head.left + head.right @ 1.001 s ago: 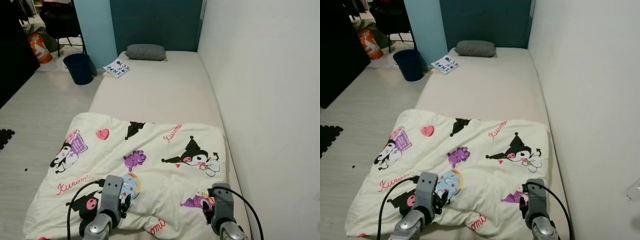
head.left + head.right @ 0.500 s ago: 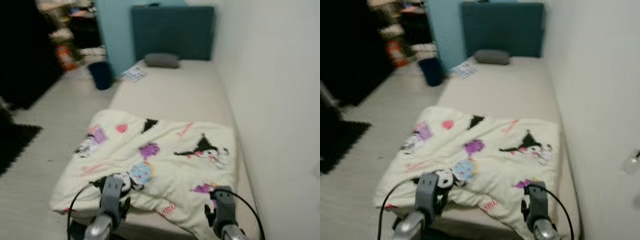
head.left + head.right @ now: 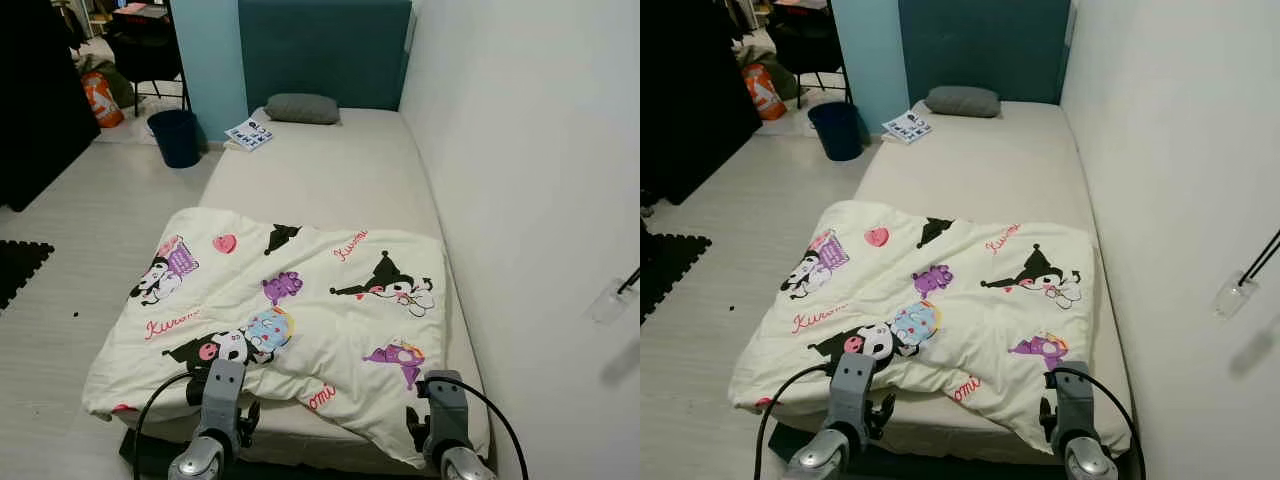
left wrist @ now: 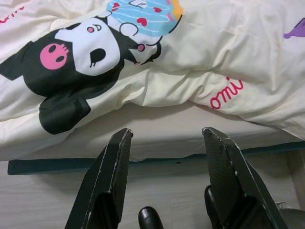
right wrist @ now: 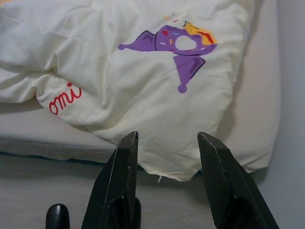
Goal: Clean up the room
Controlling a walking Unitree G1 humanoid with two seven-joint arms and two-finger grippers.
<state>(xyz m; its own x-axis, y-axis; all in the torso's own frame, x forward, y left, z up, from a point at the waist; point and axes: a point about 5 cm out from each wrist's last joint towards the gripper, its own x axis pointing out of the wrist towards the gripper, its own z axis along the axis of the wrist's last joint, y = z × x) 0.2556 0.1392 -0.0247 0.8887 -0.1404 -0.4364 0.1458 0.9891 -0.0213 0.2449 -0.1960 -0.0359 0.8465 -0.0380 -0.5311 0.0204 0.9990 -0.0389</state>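
Observation:
A cream blanket (image 3: 290, 320) printed with cartoon characters lies crumpled over the foot half of a bed with a beige mattress (image 3: 330, 180). Its near edge hangs over the foot of the bed. My left gripper (image 4: 167, 136) is open just short of the bed's foot, facing the blanket's black cartoon print (image 4: 71, 62). My right gripper (image 5: 167, 138) is open too, over the floor, facing the blanket's hanging corner (image 5: 167, 162) with the purple print. Neither holds anything. Both wrists show low in the head views, the left arm (image 3: 222, 400) and the right arm (image 3: 443, 405).
A grey pillow (image 3: 302, 108) and a black-and-white magazine (image 3: 249, 133) lie at the bed's head by a teal headboard (image 3: 325, 50). A dark blue bin (image 3: 178, 137) stands on the pale floor to the left. A white wall (image 3: 540, 200) runs along the right.
The whole view has pulled back from the bed: the blanket's near edge and the bed's foot now show. Both grippers have come away from the blanket.

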